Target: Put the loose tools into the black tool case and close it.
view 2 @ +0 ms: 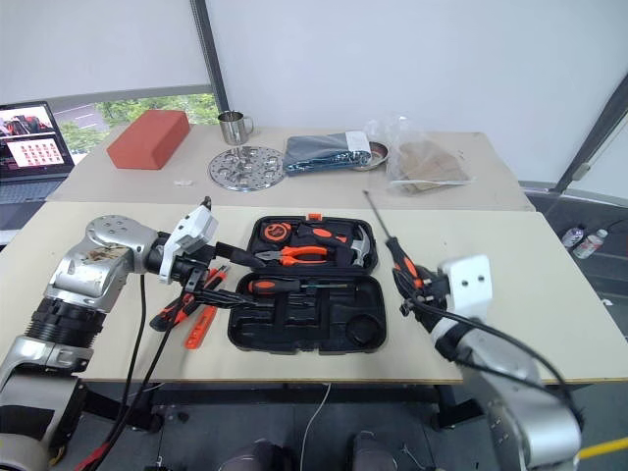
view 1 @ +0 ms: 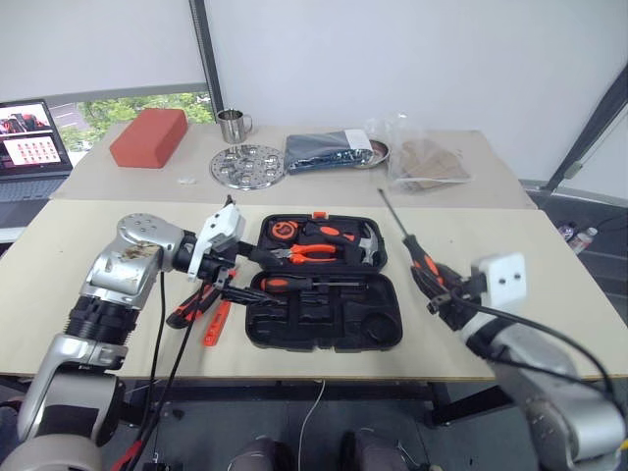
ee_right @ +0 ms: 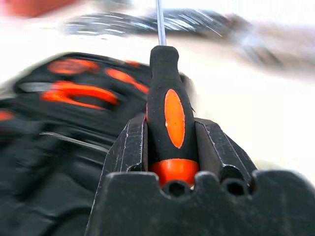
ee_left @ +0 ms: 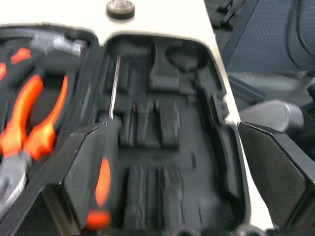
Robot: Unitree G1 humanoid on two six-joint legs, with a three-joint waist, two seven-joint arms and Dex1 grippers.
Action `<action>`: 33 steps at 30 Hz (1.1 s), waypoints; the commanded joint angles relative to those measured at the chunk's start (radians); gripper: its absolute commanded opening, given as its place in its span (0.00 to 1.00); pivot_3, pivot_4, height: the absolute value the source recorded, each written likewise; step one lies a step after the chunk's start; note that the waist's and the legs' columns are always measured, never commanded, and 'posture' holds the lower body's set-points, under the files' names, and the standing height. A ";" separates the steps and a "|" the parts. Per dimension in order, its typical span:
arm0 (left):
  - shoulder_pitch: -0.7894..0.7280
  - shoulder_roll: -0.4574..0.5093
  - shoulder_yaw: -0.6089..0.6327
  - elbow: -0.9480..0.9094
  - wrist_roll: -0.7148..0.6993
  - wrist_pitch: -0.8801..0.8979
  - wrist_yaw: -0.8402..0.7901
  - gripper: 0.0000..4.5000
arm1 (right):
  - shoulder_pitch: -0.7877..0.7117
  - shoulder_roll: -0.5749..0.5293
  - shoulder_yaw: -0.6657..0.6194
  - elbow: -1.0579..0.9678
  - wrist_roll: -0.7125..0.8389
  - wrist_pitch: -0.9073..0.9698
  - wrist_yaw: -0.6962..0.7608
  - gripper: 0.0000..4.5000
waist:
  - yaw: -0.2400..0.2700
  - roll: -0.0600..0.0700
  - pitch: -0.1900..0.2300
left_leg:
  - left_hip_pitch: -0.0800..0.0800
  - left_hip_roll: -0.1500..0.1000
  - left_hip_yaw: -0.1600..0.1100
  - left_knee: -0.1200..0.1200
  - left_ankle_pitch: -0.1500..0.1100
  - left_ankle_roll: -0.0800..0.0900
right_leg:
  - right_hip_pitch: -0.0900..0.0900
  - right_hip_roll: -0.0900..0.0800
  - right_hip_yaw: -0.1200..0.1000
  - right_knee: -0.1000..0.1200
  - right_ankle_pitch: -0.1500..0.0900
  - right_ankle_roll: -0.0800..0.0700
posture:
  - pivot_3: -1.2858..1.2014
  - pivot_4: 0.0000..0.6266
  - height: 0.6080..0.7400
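One orange-and-black-handled screwdriver (ee_right: 170, 115) is clamped in the right tool (ee_right: 172, 142), shaft toward eleven o'clock; the open black plastic tool case (view 1: 324, 324) lies at nine o'clock. Left tool (ee_left: 162, 162) gapes empty.

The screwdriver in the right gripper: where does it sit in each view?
Left eye: screwdriver right of the case, shaft pointing up-left.
Right eye: same spot.
Left wrist: not this one; another screwdriver lies in the case.
Right wrist: centre, clamped in the right gripper.
Shared landmark: the orange pliers.
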 commanded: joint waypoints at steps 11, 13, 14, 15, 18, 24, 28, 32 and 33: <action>0.034 0.042 0.039 -0.091 -0.024 -0.003 -0.002 1.00 | -0.428 -0.242 0.441 0.653 -0.330 -0.591 0.708 0.21 | 0.003 0.000 0.000 | -0.002 -0.001 0.000 0.001 0.000 0.000 | -0.001 0.000 0.000 0.000 0.001 -0.001 | 0.52 0.24 0.97; 0.043 0.045 0.044 -0.101 -0.024 -0.002 0.007 1.00 | -0.458 -0.234 0.460 0.723 -0.361 -0.656 0.749 0.21 | 0.005 0.000 0.000 | -0.002 -0.001 0.000 0.001 0.000 0.000 | -0.001 0.000 -0.001 0.001 0.001 -0.001 | 0.52 0.24 0.97; 0.045 0.046 0.047 -0.103 -0.024 -0.002 0.012 1.00 | -0.467 -0.231 0.465 0.750 -0.369 -0.691 0.774 0.21 | 0.005 0.000 0.000 | -0.002 -0.001 0.000 0.001 0.000 0.000 | -0.001 0.000 -0.001 0.001 0.001 -0.002 | 0.52 0.24 0.97; 0.046 0.046 0.050 -0.102 -0.024 -0.001 0.016 1.00 | -0.473 -0.228 0.468 0.770 -0.376 -0.720 0.791 0.21 | 0.005 0.000 0.000 | -0.003 -0.001 0.000 0.001 0.000 0.000 | -0.001 0.000 -0.001 0.000 0.001 -0.002 | 0.52 0.24 0.97; 0.046 0.048 0.056 -0.100 -0.024 -0.001 0.024 1.00 | -0.478 -0.216 0.461 0.798 -0.382 -0.754 0.815 0.21 | 0.005 0.000 0.000 | -0.003 -0.001 0.000 0.001 0.000 0.000 | -0.001 0.000 -0.001 0.000 0.000 -0.001 | 0.52 0.24 0.97; 0.038 0.042 0.055 -0.092 -0.017 -0.007 0.031 1.00 | -0.494 -0.187 0.451 0.843 -0.410 -0.699 0.789 0.44 | 0.002 0.000 0.000 | -0.003 -0.001 0.000 0.001 0.000 0.000 | -0.001 0.000 -0.001 0.001 0.000 -0.001 | 0.52 0.24 0.97; 0.025 0.036 0.051 -0.086 -0.016 -0.005 0.032 1.00 | -0.490 -0.176 0.433 0.808 -0.379 -0.671 0.813 0.72 | 0.002 0.000 0.000 | -0.003 -0.001 0.000 0.001 0.000 0.000 | -0.001 0.000 -0.001 0.001 0.001 -0.001 | 0.52 0.24 0.97; 0.013 0.031 0.046 -0.067 -0.011 -0.011 0.027 1.00 | -0.515 -0.116 0.376 0.762 -0.302 -0.533 0.758 0.92 | 0.002 0.000 0.000 | -0.003 -0.001 0.000 0.001 0.000 0.000 | -0.001 0.000 -0.001 0.001 0.001 -0.003 | 0.52 0.24 0.97; 0.011 0.028 0.042 -0.060 -0.008 -0.015 0.026 1.00 | -0.518 -0.095 0.367 0.751 -0.285 -0.497 0.742 0.89 | 0.002 0.000 0.000 | -0.003 -0.001 0.000 0.002 0.000 0.000 | -0.001 0.000 -0.001 0.001 0.002 -0.003 | 0.52 0.24 0.97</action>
